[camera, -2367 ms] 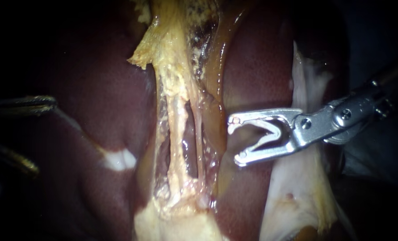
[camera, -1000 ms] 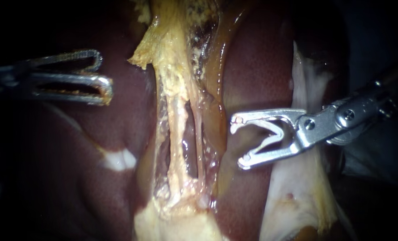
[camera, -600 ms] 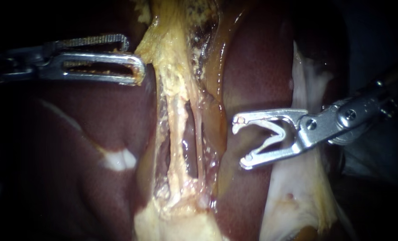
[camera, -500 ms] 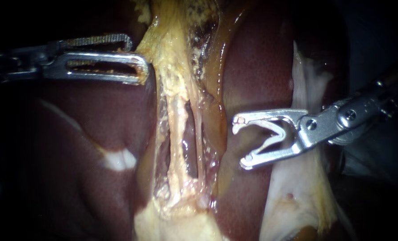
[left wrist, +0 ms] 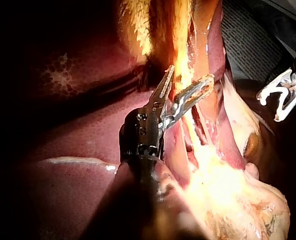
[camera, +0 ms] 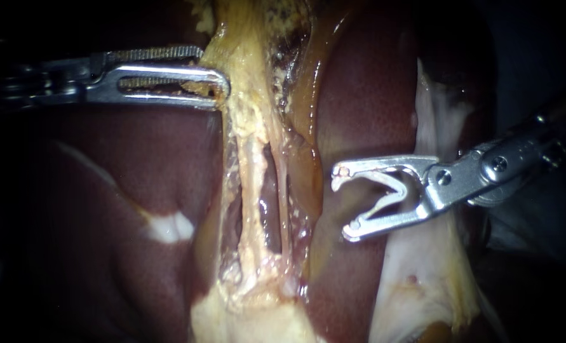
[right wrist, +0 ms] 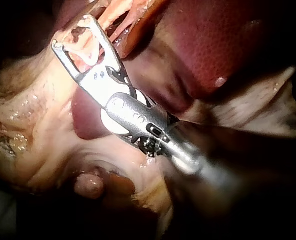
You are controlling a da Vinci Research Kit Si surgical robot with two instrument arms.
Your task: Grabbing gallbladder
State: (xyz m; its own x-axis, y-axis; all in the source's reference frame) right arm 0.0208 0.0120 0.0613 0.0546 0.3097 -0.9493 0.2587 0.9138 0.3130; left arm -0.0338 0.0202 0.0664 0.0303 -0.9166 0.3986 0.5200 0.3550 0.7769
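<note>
The yellowish gallbladder tissue [camera: 248, 70] runs down the middle of the endoscope view, and two thin tubes [camera: 254, 190] are stretched below it. My left instrument [camera: 211, 70] comes in at the upper left with its slotted jaws open. The ragged left edge of the yellow tissue lies in the gap between them. In the left wrist view the left instrument's jaws [left wrist: 190, 74] spread in a V around that same yellow strip [left wrist: 182, 75]. My right instrument [camera: 343, 197] hangs open over the liver, right of the strip, with a V-shaped white clip between its jaws.
Dark red liver [camera: 124, 171] lies on both sides of the yellow strip. A white membrane [camera: 422, 267] sits under the right instrument's shaft. In the right wrist view my right instrument [right wrist: 73, 32] stands over pale fatty tissue [right wrist: 33, 125].
My left instrument has advanced from the left edge up and rightward until its jaws straddle the edge of the yellow tissue, and the gap between them has narrowed. The right instrument has barely shifted.
</note>
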